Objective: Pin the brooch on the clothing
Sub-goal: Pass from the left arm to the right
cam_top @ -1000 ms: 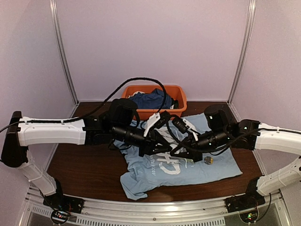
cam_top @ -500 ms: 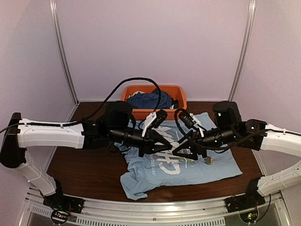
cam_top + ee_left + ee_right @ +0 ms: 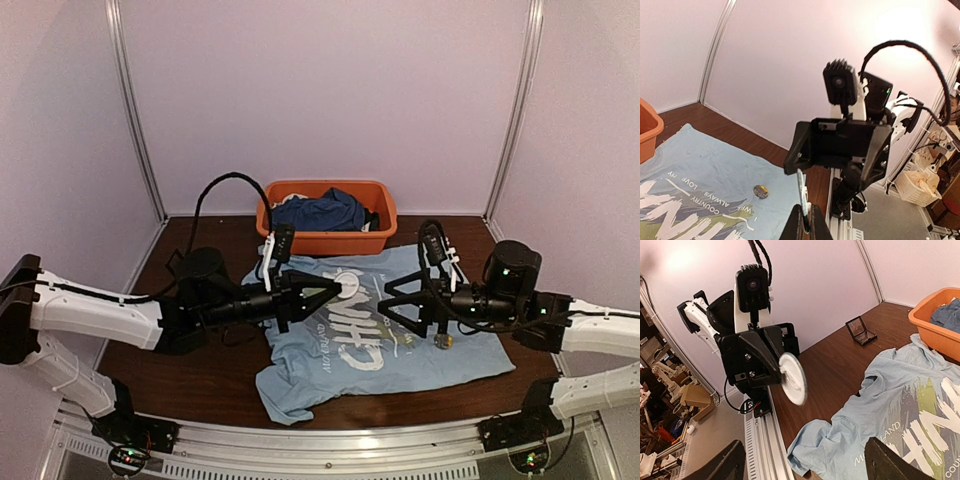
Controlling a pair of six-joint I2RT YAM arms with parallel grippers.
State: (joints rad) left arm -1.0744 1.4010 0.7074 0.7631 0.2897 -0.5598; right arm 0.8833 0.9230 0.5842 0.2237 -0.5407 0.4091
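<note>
The light blue clothing [image 3: 330, 372] [image 3: 700, 170] [image 3: 890, 410] lies flat on the table with its print facing up. A small dull metallic disc rests on the shirt near its right edge, with nothing touching it. My left gripper [image 3: 343, 289] [image 3: 807, 220] [image 3: 776, 374] hovers over the shirt's upper middle, shut on the brooch, a thin white disc [image 3: 792, 385] [image 3: 801, 187]. My right gripper [image 3: 392, 303] [image 3: 805, 462] faces it from the right, open and holding nothing, just above and left of the small metallic disc.
An orange basket [image 3: 328, 241] [image 3: 935, 322] with a dark blue garment [image 3: 320, 212] stands behind the shirt. A small black square case [image 3: 861, 331] lies open on the brown table to the shirt's left. The metal rail [image 3: 320, 455] runs along the near edge.
The two grippers, close together over the shirt's print a second ago, have drawn apart. My right gripper has opened. My left gripper stays shut and has pulled back left with the white disc.
</note>
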